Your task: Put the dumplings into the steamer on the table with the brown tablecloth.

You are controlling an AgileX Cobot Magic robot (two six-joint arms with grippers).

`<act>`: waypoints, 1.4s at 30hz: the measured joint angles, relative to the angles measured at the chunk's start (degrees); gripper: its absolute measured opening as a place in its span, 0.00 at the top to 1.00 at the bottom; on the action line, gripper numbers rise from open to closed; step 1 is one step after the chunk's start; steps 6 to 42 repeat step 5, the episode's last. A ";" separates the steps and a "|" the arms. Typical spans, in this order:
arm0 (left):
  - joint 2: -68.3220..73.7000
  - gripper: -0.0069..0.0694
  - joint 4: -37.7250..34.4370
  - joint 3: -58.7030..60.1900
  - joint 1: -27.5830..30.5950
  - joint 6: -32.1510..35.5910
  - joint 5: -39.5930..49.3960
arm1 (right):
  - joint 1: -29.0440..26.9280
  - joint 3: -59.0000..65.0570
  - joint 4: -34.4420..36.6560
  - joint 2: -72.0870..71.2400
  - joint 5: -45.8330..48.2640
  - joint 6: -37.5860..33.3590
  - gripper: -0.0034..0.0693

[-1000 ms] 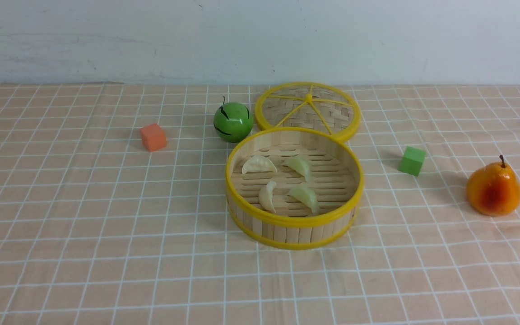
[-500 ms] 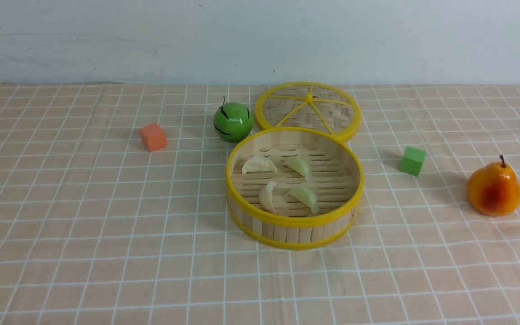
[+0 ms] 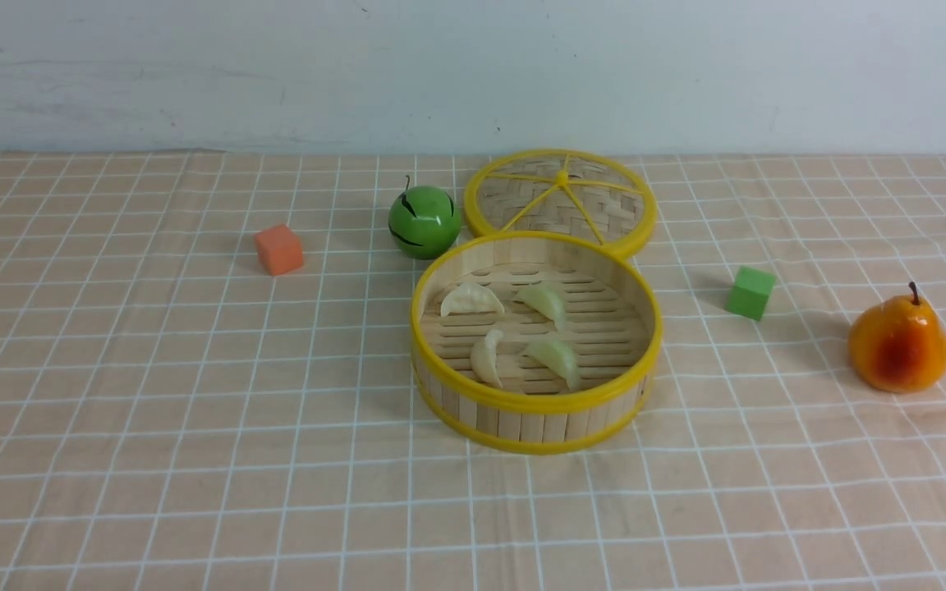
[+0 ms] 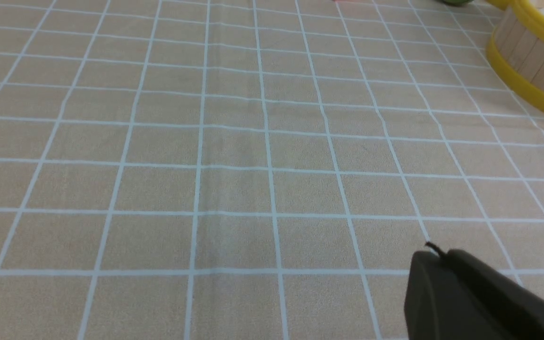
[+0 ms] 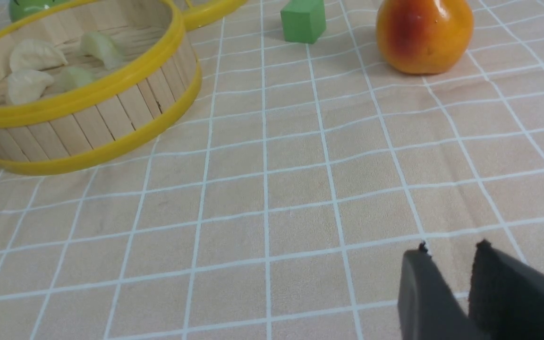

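The steamer stands at the middle of the brown tablecloth that covers the table. Several pale dumplings lie on its slatted floor, among them one at the back left and one at the front right. Neither gripper shows in the front view. In the left wrist view my left gripper is shut and empty over bare cloth, with the steamer's wall far off. In the right wrist view my right gripper is open by a narrow gap, empty, over bare cloth, apart from the steamer and its dumplings.
The flat woven lid lies just behind the steamer. A green striped ball sits to the lid's left and an orange cube further left. A green cube and an orange pear stand at the right.
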 joint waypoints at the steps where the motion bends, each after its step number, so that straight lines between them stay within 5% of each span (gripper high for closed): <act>1: 0.00 0.91 0.00 0.00 0.00 0.00 0.00 | 0.00 0.00 0.00 0.00 0.00 0.00 0.73; 42: 0.00 0.91 0.00 0.00 0.00 0.00 0.00 | 0.00 0.00 0.00 0.00 0.00 0.00 0.72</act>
